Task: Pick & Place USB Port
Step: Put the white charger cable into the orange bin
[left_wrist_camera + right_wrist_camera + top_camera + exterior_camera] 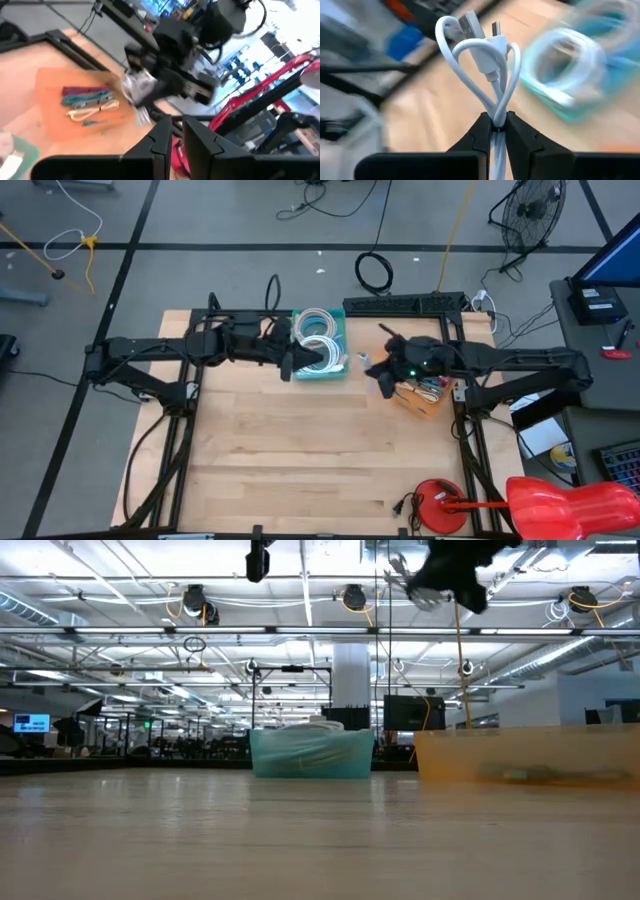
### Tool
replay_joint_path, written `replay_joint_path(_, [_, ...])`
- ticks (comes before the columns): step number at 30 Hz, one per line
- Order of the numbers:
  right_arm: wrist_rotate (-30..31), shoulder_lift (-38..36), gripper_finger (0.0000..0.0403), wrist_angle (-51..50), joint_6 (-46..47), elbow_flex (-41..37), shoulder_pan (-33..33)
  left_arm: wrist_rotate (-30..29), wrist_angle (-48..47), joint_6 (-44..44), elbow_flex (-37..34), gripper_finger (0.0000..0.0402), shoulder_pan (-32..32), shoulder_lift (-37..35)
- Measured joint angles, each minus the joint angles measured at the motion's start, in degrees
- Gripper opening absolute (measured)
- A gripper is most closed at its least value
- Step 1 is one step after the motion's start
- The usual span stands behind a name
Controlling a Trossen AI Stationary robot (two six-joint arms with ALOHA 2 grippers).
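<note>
Right gripper [498,127] is clamped on a looped white USB cable [485,65], lifted clear above the orange bin [425,402] and heading toward the teal bin [322,370] of coiled cables. Carry step, I'd say; next comes lowering and release. Left gripper [177,137] waits over the teal bin, fingers nearly together, holding nothing.

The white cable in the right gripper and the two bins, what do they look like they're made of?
White cable: likely smooth rubbery plastic, bending in soft loops, metal plug tips. Teal bin and orange bin: probably thin translucent plastic, contents showing faintly through the orange wall.
</note>
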Motion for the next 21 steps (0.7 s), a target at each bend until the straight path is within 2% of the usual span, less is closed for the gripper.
replay_joint_path(5, [7.2, -2.35, 0.0025, -18.91, 0.71, 0.03, -0.02, -0.28, -3.16, 0.56, 0.0, 0.0046, -1.25, 0.01])
replay_joint_path(11, [9.45, -1.8, 0.0025, -35.11, 0.21, 0.0, -0.04, -0.96, -3.98, 0.83, 0.0, 0.0047, -2.35, 0.02])
replay_joint_path(15, [8.67, -1.58, 0.0025, -37.85, -0.25, -2.12, -0.02, -1.0, -4.26, 0.81, 0.0, 0.0047, -3.01, 0.02])
replay_joint_path(21, [3.02, -1.59, 0.0024, -37.76, 0.97, -8.64, 0.13, -1.2, -4.24, 0.83, 0.0, 0.0047, -4.21, 0.02])
